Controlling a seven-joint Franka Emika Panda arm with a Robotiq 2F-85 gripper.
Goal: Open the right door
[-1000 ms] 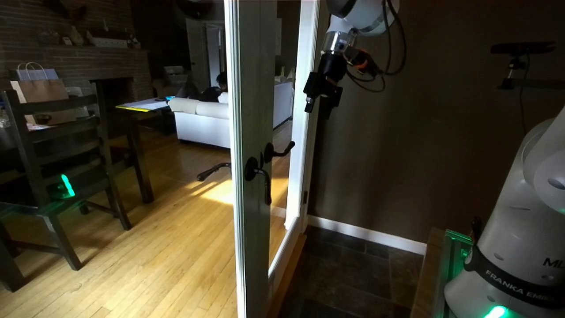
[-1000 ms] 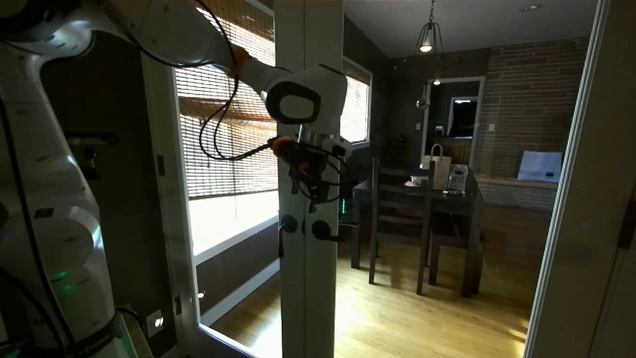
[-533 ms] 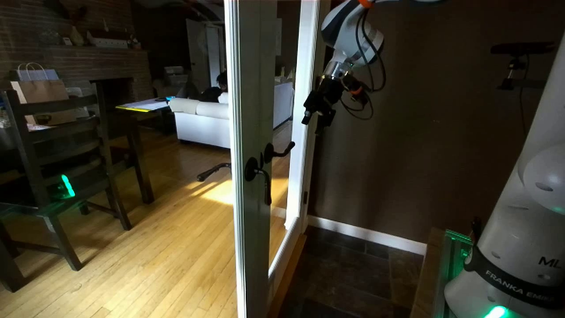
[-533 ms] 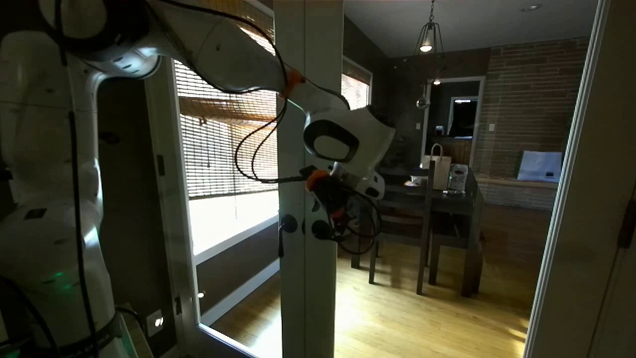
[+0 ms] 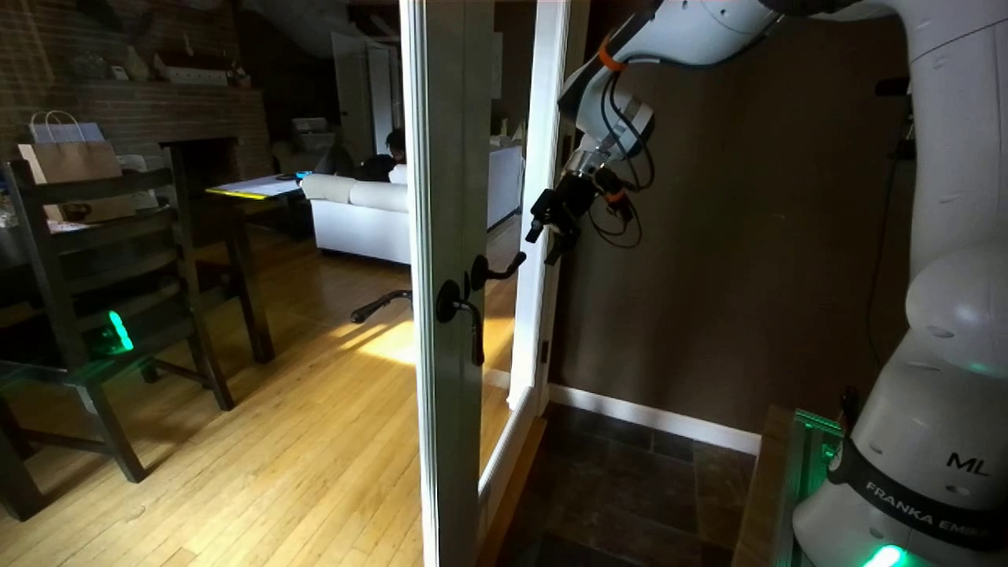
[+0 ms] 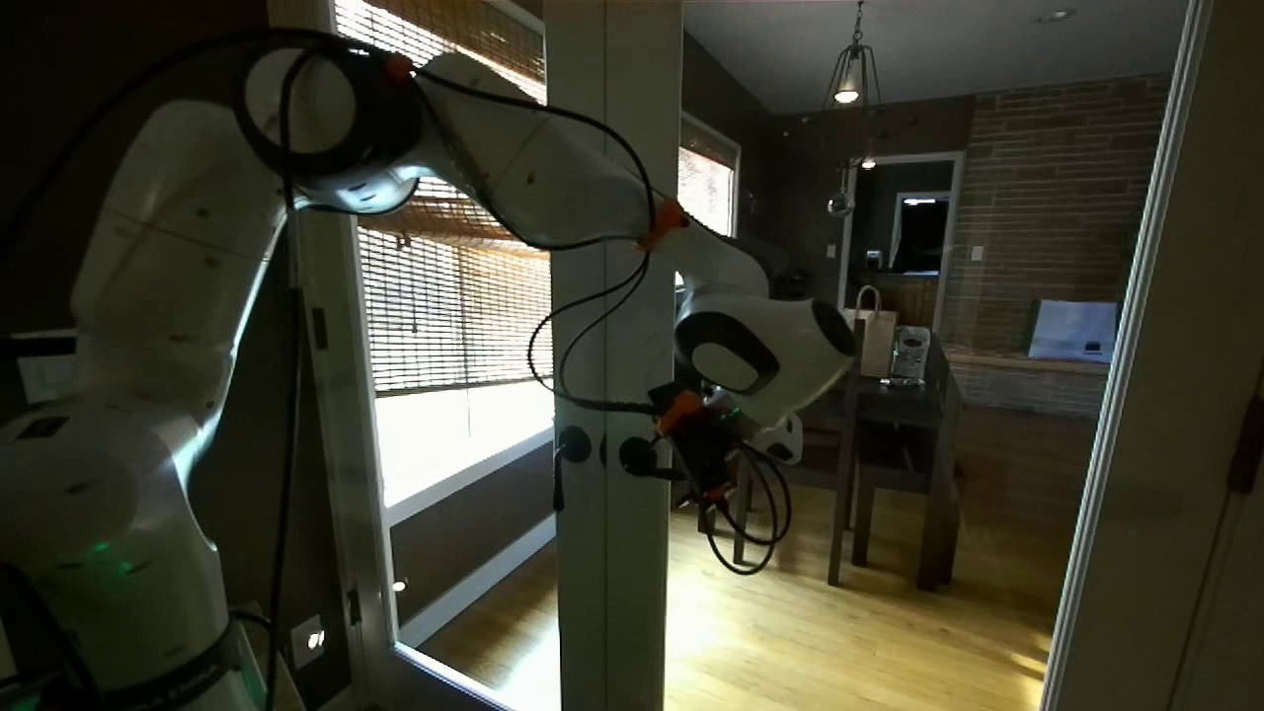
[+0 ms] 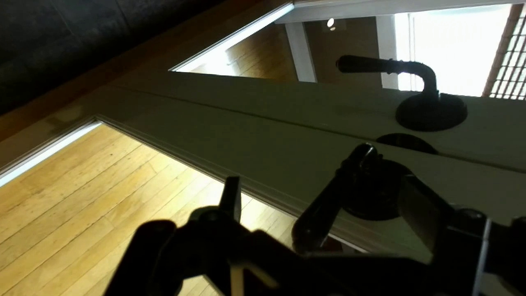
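The right door is a white-framed glass leaf; its stile shows in both exterior views [image 5: 449,409] [image 6: 637,592] and in the wrist view [image 7: 205,137]. It stands shut against the left leaf. Its dark lever handle [image 7: 378,189] sits on its left edge and also shows in both exterior views [image 5: 449,302] [image 6: 640,456]. My gripper [image 7: 320,181] is open; the lever appears between its spread fingers in the wrist view. In an exterior view the gripper [image 5: 542,246] hangs above the handles, seemingly apart from them; its exact distance I cannot tell. In another exterior view the wrist and cables hide the fingers.
The left leaf [image 6: 583,592] has its own dark handle [image 7: 431,112] close beside the right one. A dark wall [image 5: 709,299] stands behind the arm. A chair [image 5: 110,260] and a table stand on the wooden floor beyond the glass.
The arm has stretched out and lowered. The gripper has moved down and tilted toward the door handles. Both door leaves and their handles have not moved.
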